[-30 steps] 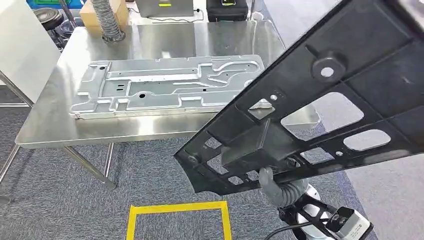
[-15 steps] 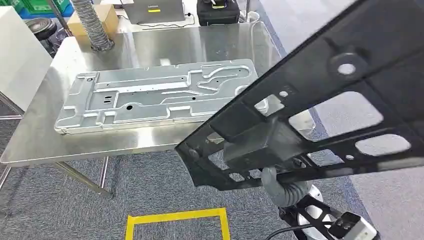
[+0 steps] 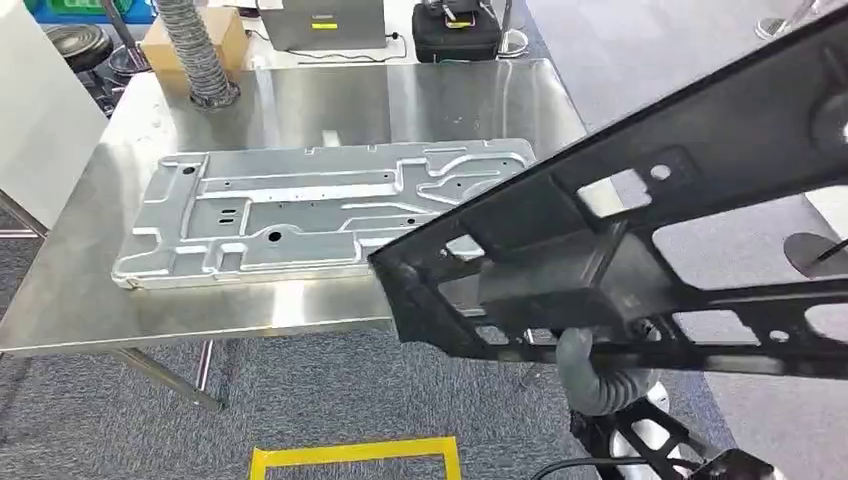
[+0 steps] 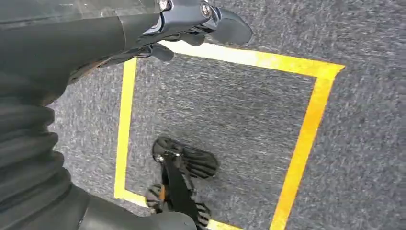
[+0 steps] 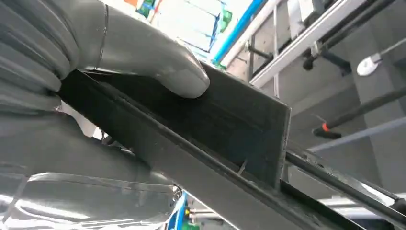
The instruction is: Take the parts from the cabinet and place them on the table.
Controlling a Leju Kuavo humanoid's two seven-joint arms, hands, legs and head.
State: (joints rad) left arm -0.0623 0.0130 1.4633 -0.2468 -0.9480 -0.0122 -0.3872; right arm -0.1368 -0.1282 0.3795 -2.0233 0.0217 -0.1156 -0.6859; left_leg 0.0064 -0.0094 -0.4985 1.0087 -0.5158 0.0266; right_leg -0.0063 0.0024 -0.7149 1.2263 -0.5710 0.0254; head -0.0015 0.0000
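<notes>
Currently, the steel table [image 3: 300, 90] occupies the upper left and centre of the head view, its near edge running across the middle left of the frame. A pressed silver panel [image 3: 300, 205] already lies flat on it, left of centre.

My black perforated panel [image 3: 640, 250] crosses the right half of the head view on a slant, from upper right down to a blunt end at centre. That end overhangs the table's near right edge and laps over the silver panel's right end in the picture; whether they touch cannot be determined. My right hand [image 3: 590, 375] grips the panel from below at lower centre-right. My left hand [image 4: 201, 19] hangs over grey carpet and a yellow taped square [image 4: 306, 120], empty, with its dark fingers [image 4: 230, 26] extended.

Hazards, as I judge them:
- The grasp sits near the middle of a long panel. Either end acts as a lever, so rotation or slip in the hold is likely.
- Lowering here could strike or shift the silver panel, or leave too much overhang off the table.

View differences: the right wrist view shows my grey thumb [image 5: 158, 57] pressed onto a black rib; the head view also shows the thumb, at the panel's lower edge. The head view alone gives the panel's position over the table.
</notes>
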